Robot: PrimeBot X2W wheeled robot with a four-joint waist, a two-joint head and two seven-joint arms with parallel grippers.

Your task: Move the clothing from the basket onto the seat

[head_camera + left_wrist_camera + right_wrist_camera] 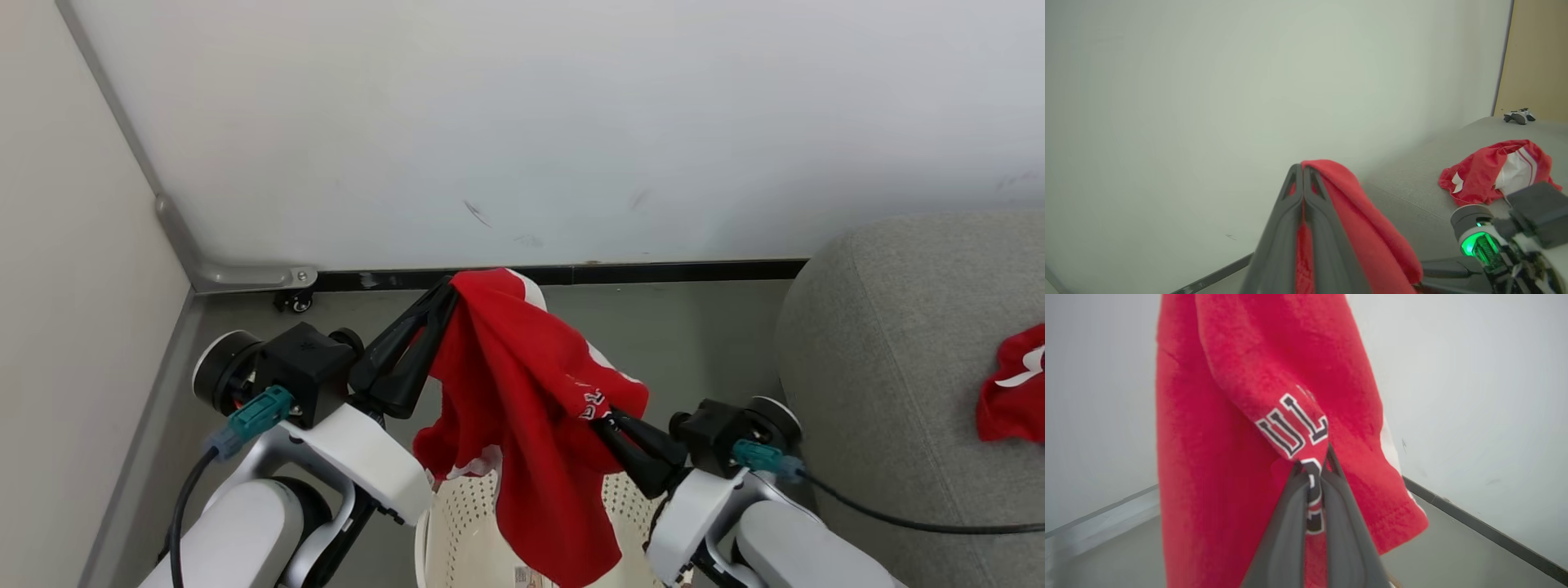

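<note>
A red garment [522,392] with white trim hangs between both grippers above the cream basket [469,523]. My left gripper [447,287] is shut on its top edge, with red cloth [1347,212] pinched between the dark fingers [1286,228]. Lower and to the right, my right gripper [606,420] is shut on a fold with black and white lettering [1294,424]. The fabric [1216,457] drapes down into the basket. Another red and white piece of clothing [1012,388] lies on the grey seat [890,343], also visible from the left wrist as a crumpled heap [1492,171].
A white wall with a dark baseboard [653,271] runs behind the basket. A beige panel [73,286] with a metal corner bracket [245,273] and a caster closes the left side. A game controller [1519,116] rests far back on the seat. Grey floor [686,327] lies between basket and wall.
</note>
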